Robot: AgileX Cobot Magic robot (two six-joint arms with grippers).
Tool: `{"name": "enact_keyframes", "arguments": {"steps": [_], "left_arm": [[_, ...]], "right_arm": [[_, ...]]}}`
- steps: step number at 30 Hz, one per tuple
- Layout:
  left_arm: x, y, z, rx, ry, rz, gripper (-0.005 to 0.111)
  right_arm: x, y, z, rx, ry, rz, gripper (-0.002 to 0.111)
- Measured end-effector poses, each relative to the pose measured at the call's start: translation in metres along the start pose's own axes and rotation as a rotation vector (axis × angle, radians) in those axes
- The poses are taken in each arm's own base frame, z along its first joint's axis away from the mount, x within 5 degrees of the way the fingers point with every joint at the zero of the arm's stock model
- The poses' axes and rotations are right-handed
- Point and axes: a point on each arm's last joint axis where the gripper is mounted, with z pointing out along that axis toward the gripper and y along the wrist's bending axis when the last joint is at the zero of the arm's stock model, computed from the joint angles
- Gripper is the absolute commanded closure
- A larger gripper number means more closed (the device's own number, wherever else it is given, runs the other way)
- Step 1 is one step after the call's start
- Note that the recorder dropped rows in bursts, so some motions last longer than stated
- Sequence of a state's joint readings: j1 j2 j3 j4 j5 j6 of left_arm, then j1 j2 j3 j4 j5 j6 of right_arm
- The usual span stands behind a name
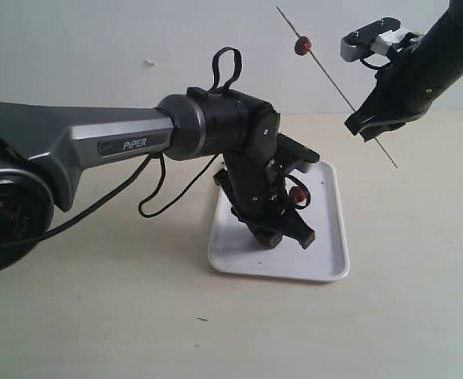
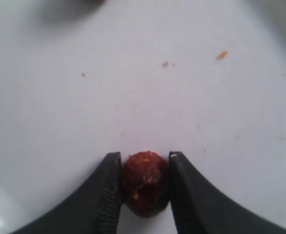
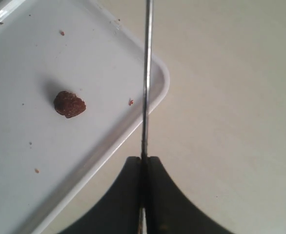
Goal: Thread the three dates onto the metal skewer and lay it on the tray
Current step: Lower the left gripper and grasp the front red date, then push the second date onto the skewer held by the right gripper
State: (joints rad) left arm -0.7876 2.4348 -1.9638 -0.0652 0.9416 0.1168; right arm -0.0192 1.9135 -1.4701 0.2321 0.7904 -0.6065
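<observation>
My left gripper (image 1: pixel 296 200) hangs low over the white tray (image 1: pixel 326 260), shut on a wrinkled red-brown date (image 2: pixel 145 183) squeezed between both black fingers (image 2: pixel 106 195). That date (image 1: pixel 298 194) shows in the left wrist view. High at the right, my right gripper (image 1: pixel 364 125) is shut on the thin metal skewer (image 1: pixel 334 83), which slants up to the left. One date (image 1: pixel 302 46) is threaded near its upper end. In the right wrist view the skewer (image 3: pixel 146 78) runs straight out from the shut jaws, and a third date (image 3: pixel 69 104) lies loose on the tray (image 3: pixel 26 58).
The left arm's grey and black body (image 1: pixel 137 142) and its looped cable (image 1: pixel 164 197) cross the table to the tray. Small crumbs (image 2: pixel 222 55) dot the tray floor. The tray's rounded corner (image 3: pixel 160 78) passes under the skewer. Beige tabletop (image 1: pixel 421 268) surrounds the tray.
</observation>
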Motion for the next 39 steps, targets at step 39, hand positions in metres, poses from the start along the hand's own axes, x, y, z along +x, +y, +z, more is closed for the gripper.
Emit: {"name": "enact_keyframes", "arguments": {"steps": [39], "left_arm": [[0.059, 0.228, -0.158, 0.578, -0.565, -0.364, 0.075]], "right_arm": [[0.025, 0.029, 0.043, -0.457, 0.118, -0.499, 0.108]]}}
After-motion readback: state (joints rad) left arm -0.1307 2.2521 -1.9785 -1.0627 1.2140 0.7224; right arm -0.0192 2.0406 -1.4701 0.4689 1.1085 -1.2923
